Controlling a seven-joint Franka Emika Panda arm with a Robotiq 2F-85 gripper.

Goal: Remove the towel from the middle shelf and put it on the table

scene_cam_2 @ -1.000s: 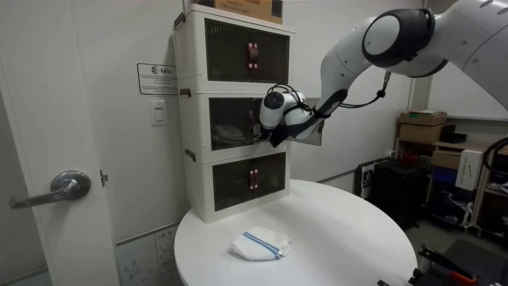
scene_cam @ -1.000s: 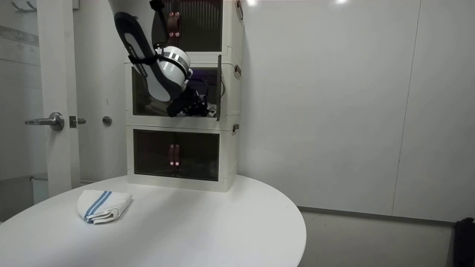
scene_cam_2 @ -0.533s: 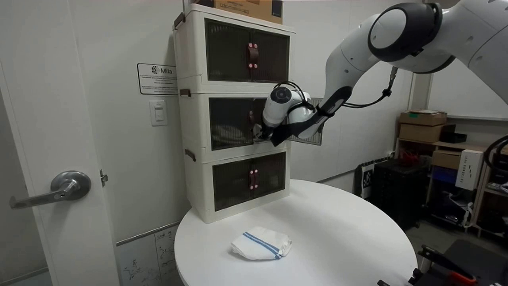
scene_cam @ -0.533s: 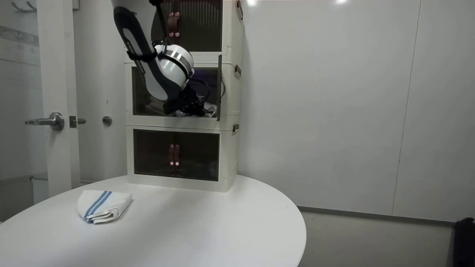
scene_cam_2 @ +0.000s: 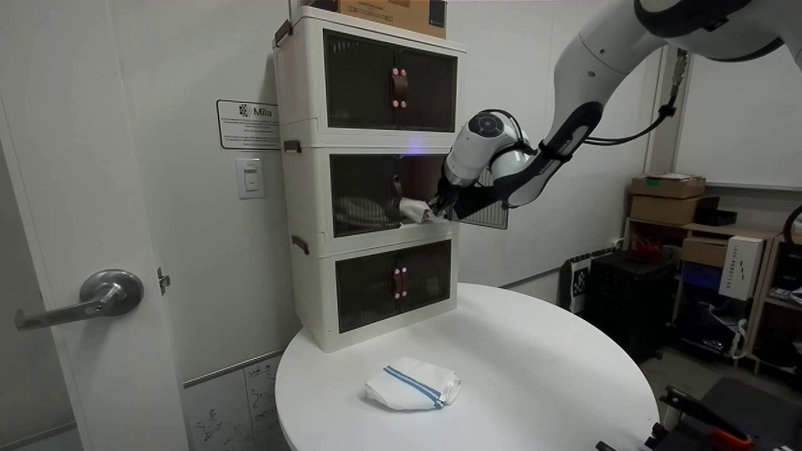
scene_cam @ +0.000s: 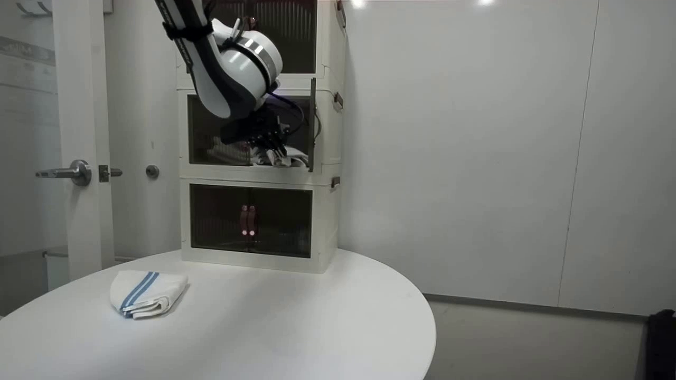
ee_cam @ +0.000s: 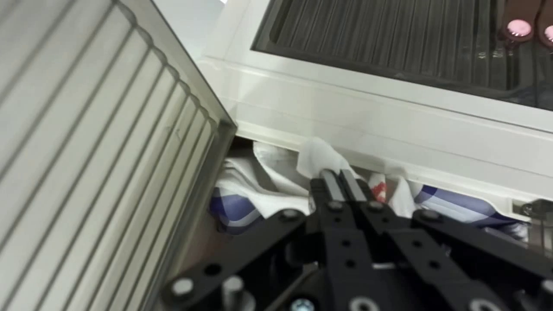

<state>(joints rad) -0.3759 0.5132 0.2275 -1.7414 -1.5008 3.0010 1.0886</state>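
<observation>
The white towel is bunched in the open right half of the middle shelf [scene_cam_2: 376,238]. In the wrist view the towel [ee_cam: 322,157] shows white folds and a red patch around the fingertips. In both exterior views the towel [scene_cam: 296,157] [scene_cam_2: 412,210] lies at the shelf's front opening, partly hidden by the gripper. My gripper [ee_cam: 339,183] is shut on the towel, its fingers nearly together with cloth at the tips. It also shows at the shelf opening in both exterior views [scene_cam: 277,154] [scene_cam_2: 437,207]. The round white table [scene_cam: 317,327] [scene_cam_2: 539,382] is below.
The middle shelf's ribbed door [ee_cam: 108,151] stands open beside the gripper; it also shows in both exterior views [scene_cam: 312,126] [scene_cam_2: 492,217]. Blue-and-white items [ee_cam: 235,207] lie inside the shelf. A folded blue-striped cloth [scene_cam: 150,293] [scene_cam_2: 410,383] lies on the table.
My gripper has drawn back to the front of the middle shelf. The towel has come with it to the front opening, and more of it shows.
</observation>
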